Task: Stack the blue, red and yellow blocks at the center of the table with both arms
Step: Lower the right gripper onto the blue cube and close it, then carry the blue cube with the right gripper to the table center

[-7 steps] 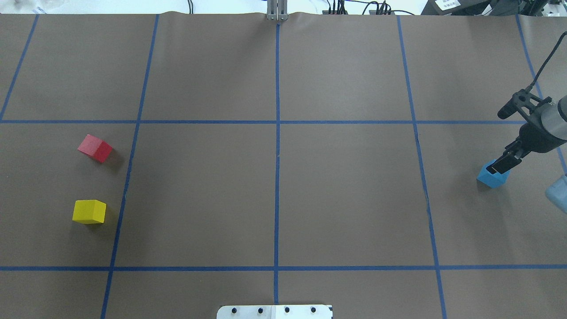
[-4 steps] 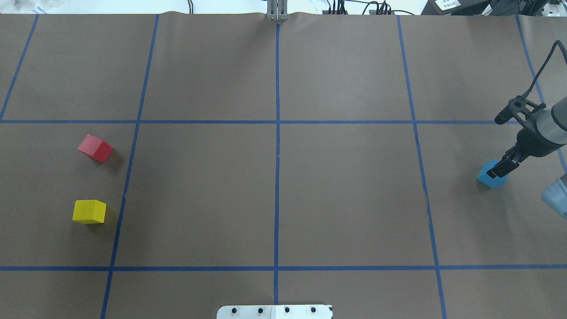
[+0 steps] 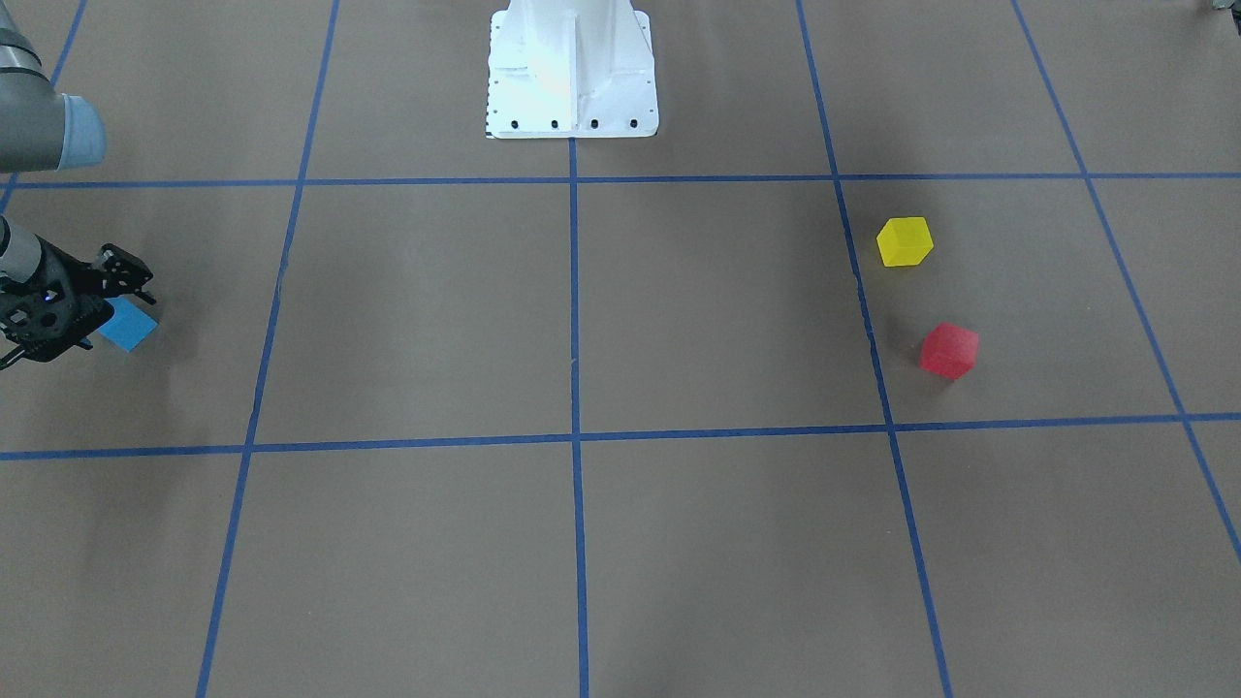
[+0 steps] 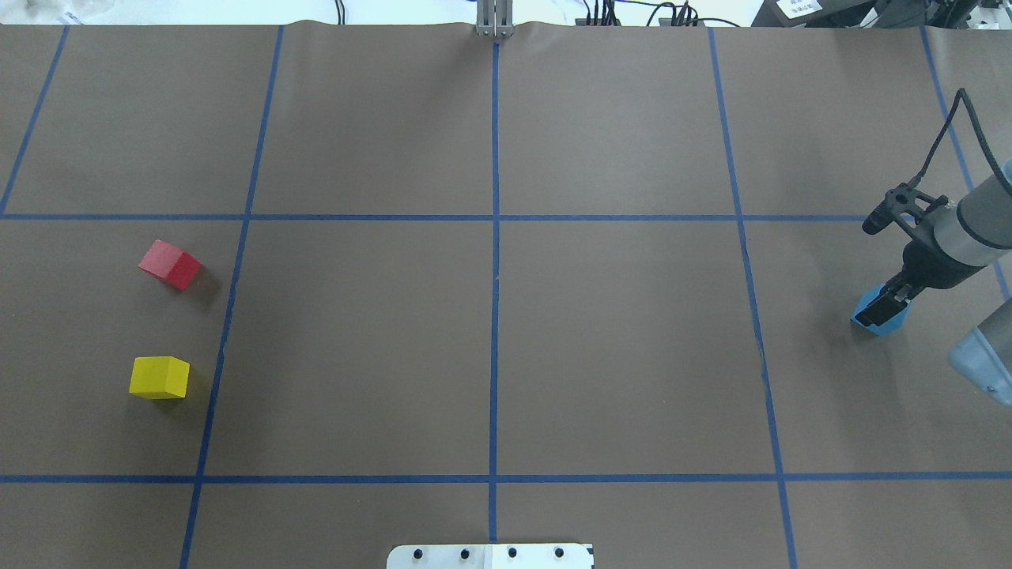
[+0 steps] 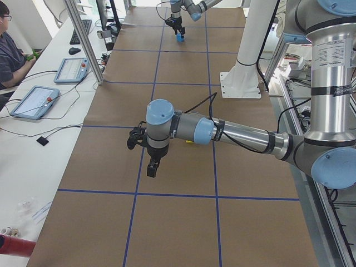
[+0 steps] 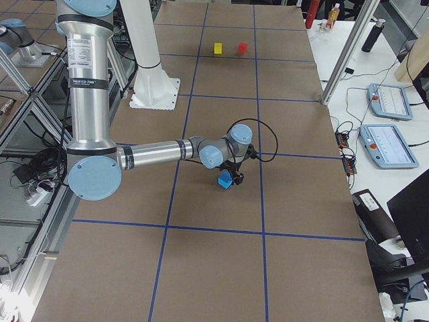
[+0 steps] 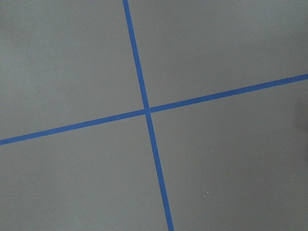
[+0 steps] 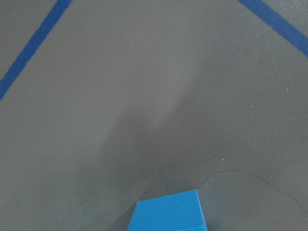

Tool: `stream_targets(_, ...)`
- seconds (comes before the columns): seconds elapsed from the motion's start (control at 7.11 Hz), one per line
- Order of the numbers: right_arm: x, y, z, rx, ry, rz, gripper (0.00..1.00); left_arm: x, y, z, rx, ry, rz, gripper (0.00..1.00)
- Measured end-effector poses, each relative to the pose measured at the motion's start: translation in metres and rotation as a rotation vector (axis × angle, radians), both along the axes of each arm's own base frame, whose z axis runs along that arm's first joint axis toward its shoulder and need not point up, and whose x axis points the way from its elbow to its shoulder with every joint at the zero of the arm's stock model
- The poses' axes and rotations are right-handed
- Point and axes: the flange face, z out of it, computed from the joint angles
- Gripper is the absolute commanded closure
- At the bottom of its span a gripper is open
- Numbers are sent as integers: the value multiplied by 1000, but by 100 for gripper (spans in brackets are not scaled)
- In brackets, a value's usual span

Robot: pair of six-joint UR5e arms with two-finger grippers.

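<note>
1. The right arm (image 6: pixel 161 151) reaches out low over the table (image 4: pixel 617 356). Its forearm is almost level and its wrist is bent, so the right gripper (image 4: pixel 879 310) points down.
2. That gripper is down at the blue block (image 4: pixel 884 326). In the overhead view one dark finger lies across the block's top. I cannot tell whether the jaws stand apart or press on its sides.
3. The blue block sits on the table at the far right of the overhead view, in the middle row of taped squares. The right wrist camera catches only its top edge at the bottom of the view.
4. In the left side view, the left arm (image 5: pixel 239 133) stretches its forearm level above the table with the wrist turned down. The left gripper (image 5: pixel 151 167) hangs clear of the surface beside a tape line. I cannot tell whether its fingers are apart or together.
5. The red block (image 4: pixel 170 265) and the yellow block (image 4: pixel 160 377) rest on the table at the left of the overhead view, well apart from the blue one. The red block lies farther from the robot and the yellow nearer, and the two do not touch.
</note>
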Motion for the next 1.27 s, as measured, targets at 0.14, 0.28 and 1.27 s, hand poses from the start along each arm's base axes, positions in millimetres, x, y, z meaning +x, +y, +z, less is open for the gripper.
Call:
stream_targets(0.14,-2,-1,-2,7,2,0,100,0,0,0,0,1,0,0)
stream_targets(0.28,-2,-3,-5,15,3,2,100,0,0,-1,1,1,0,1)
stream_targets(1.27,-68,-107,-295,-262,38,195,100,3,-3,-8,43,-5,36,1)
